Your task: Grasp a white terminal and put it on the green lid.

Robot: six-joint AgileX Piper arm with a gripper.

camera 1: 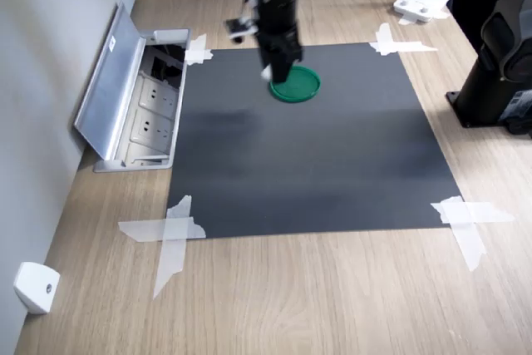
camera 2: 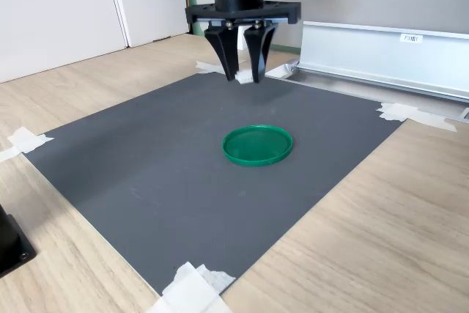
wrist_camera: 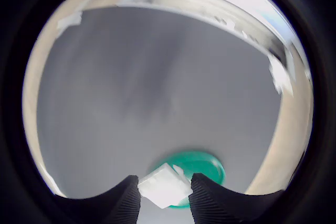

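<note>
Fingers (wrist_camera: 165,203) pinched the white terminal (wrist_camera: 164,186) from both sides, holding it off the dark mat (camera 2: 146,159) on the worktop (camera 2: 381,240). In the second exterior view the gripper (camera 2: 245,77) hung beyond the green lid (camera 2: 257,144), likely carrying the piece there for release.

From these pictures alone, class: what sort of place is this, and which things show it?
Probably an office or lab desk used as a robot test bench: a wooden desk with an open socket box, a dark mat taped at its corners, and a robot arm's gripper.
</note>
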